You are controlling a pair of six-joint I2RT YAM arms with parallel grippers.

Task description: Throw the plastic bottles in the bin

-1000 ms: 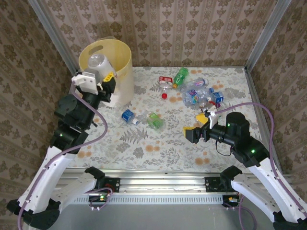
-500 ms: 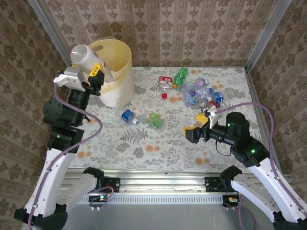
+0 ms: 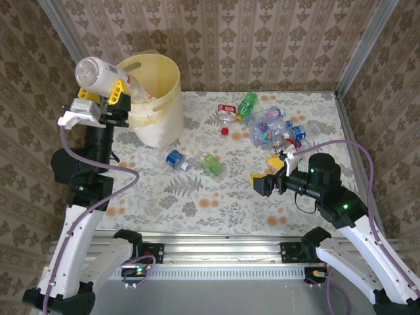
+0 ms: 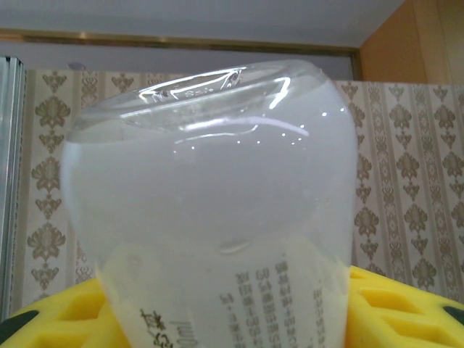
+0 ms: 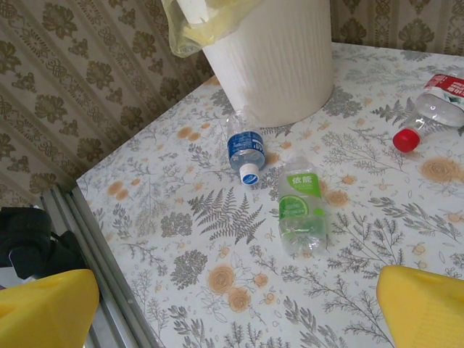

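Note:
My left gripper [image 3: 102,90] is raised high at the far left, shut on a clear plastic bottle [image 3: 92,69] just left of the rim of the pale yellow bin [image 3: 161,98]. In the left wrist view that bottle [image 4: 210,181] stands base-up between my yellow fingers [image 4: 406,312]. My right gripper [image 3: 269,174] hovers open over the table's right half, nothing between its fingers [image 5: 428,312]. A blue-label bottle [image 3: 174,158] and a green-label bottle [image 3: 212,165] lie mid-table. Ahead of the right gripper I see the same blue-label bottle [image 5: 243,147] and green-label bottle [image 5: 301,214].
Several more bottles lie heaped at the back right [image 3: 272,128], with a red-label bottle [image 3: 226,115] and a green one [image 3: 247,104] beside them. The bin [image 5: 275,58] stands in the far left corner. Patterned walls close three sides; a metal rail [image 3: 216,249] runs along the near edge.
The left arm has carried the clear bottle up and to the left, from over the bin's mouth to beyond its left rim. The right arm has stayed still.

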